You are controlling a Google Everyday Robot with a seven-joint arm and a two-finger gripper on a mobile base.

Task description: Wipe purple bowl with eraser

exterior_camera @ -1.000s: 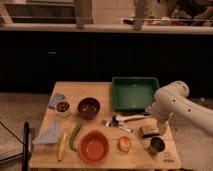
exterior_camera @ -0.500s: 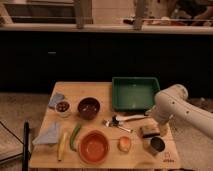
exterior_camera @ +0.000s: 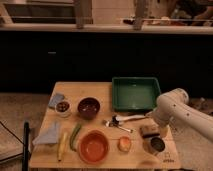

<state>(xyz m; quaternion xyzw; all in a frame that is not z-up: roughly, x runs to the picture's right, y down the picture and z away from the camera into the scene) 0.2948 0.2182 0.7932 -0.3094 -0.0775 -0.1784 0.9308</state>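
Note:
The purple bowl (exterior_camera: 89,107) sits upright on the wooden table (exterior_camera: 102,155), left of centre. The eraser (exterior_camera: 149,131), a small dark-topped block, lies near the table's right edge, just behind the round steel cup (exterior_camera: 156,145). My gripper (exterior_camera: 151,121) hangs from the white arm at the right, directly above the eraser and close to it. Its fingertips are hidden against the arm and the eraser.
A green tray (exterior_camera: 135,93) stands at the back right. An orange bowl (exterior_camera: 94,147), a small white bowl (exterior_camera: 62,107), metal utensils (exterior_camera: 120,121), a peach-coloured fruit (exterior_camera: 124,144), a green vegetable (exterior_camera: 75,136), a yellow one (exterior_camera: 61,145) and blue cloths (exterior_camera: 49,135) lie around the table.
The arm has shifted down and slightly right, bringing the gripper closer over the eraser. Nothing on the table has moved.

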